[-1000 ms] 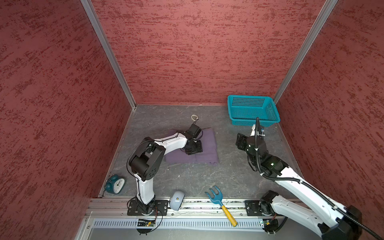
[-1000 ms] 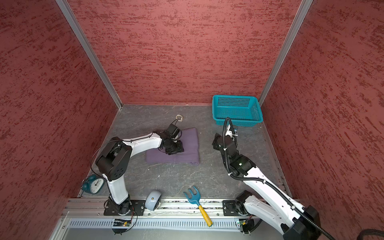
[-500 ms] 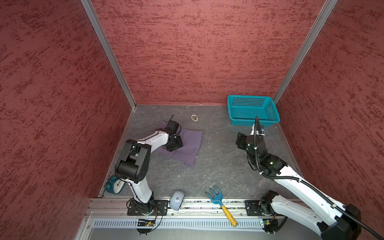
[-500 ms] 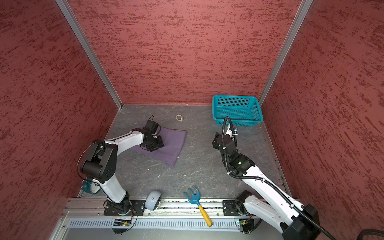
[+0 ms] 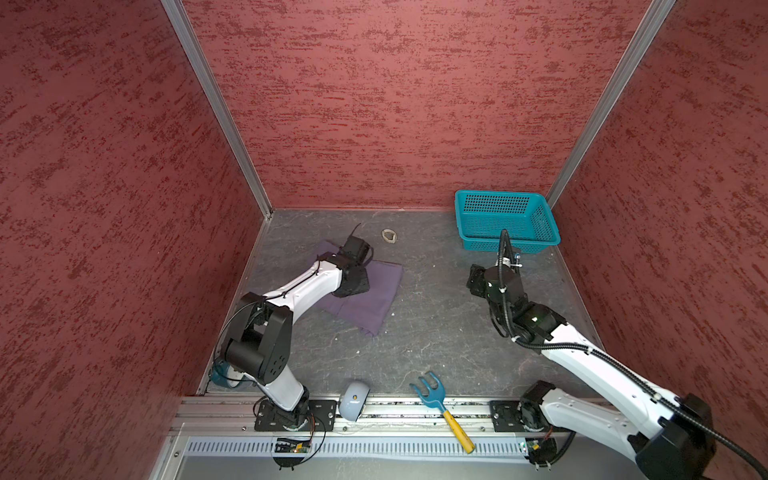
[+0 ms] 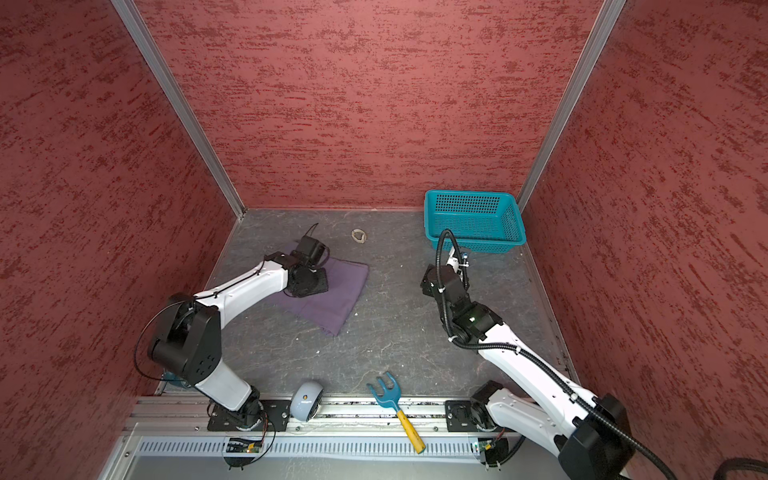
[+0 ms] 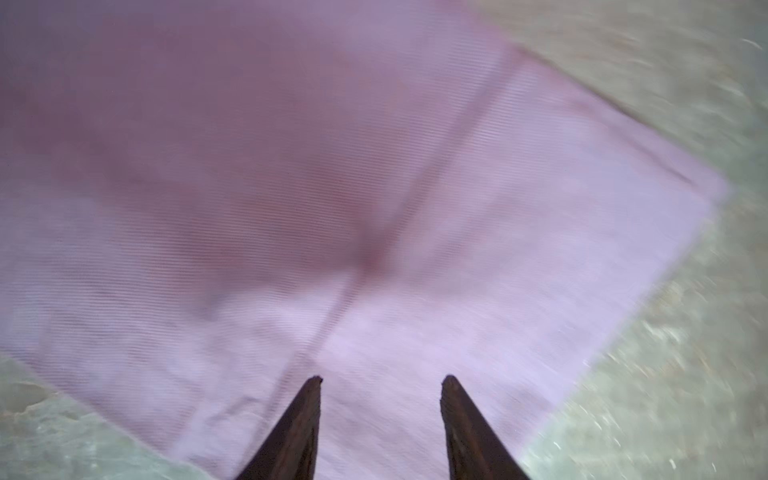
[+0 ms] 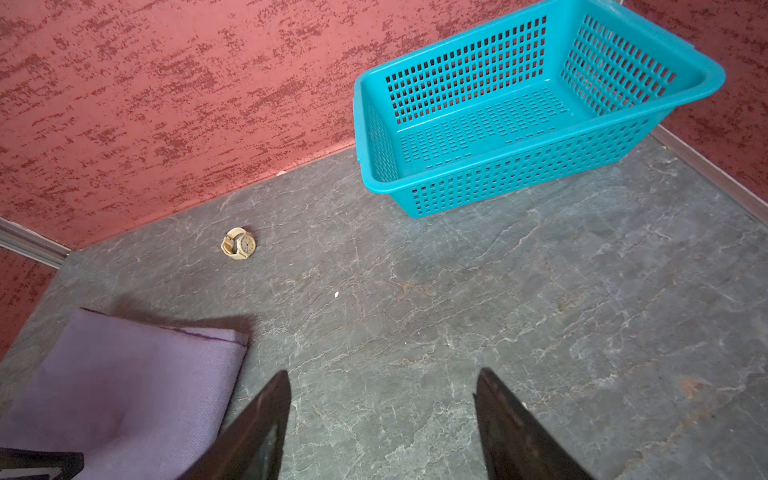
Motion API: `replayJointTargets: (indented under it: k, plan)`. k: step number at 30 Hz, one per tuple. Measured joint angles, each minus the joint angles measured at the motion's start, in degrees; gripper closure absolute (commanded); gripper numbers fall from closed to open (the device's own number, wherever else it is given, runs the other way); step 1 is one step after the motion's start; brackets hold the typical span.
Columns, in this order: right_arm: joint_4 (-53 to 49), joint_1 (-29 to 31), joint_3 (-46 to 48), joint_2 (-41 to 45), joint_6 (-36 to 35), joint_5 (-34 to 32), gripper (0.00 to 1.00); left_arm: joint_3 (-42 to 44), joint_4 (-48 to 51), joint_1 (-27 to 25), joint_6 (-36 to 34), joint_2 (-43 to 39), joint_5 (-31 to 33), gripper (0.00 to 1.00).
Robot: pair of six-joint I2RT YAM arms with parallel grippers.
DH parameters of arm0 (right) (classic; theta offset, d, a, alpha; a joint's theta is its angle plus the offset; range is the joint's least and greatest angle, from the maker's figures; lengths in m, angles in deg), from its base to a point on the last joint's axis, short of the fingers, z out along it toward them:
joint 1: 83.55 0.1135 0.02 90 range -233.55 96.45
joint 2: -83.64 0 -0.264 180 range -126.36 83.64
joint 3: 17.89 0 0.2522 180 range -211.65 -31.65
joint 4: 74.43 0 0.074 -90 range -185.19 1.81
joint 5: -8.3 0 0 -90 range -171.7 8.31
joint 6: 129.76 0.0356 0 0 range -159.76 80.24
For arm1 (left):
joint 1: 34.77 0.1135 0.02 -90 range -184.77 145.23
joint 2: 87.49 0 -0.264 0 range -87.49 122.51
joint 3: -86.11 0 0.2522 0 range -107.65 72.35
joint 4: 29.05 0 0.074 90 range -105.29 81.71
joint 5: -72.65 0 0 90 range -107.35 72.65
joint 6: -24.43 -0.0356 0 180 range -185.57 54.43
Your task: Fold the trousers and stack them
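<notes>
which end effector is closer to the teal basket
Right. The right end effector is over bare tabletop in front of the teal basket, not touching it; the left end effector is farther off, over the trousers.

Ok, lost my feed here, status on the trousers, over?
Both open: left gripper over the trousers, right gripper over bare table. Cloth folded flat, left of centre. The watch and basket sit apart; nothing in the way.

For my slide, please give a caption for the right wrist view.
Open right gripper over the table, facing folded trousers, wristwatch and teal basket.
</notes>
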Motion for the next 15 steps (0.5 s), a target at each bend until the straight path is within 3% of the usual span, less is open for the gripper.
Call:
replayJointTargets:
  k: [4, 15]
  plan:
    - [0.02, 0.00, 0.00, -1.09, -0.02, 0.85, 0.29, -1.40, 0.35, -5.20, -0.15, 0.07, 0.17, 0.52]
    - [0.17, -0.02, 0.02, -1.51, -0.02, 1.86, 0.29, -1.84, -1.36, -9.40, 2.01, 11.74, -6.12, 0.51]
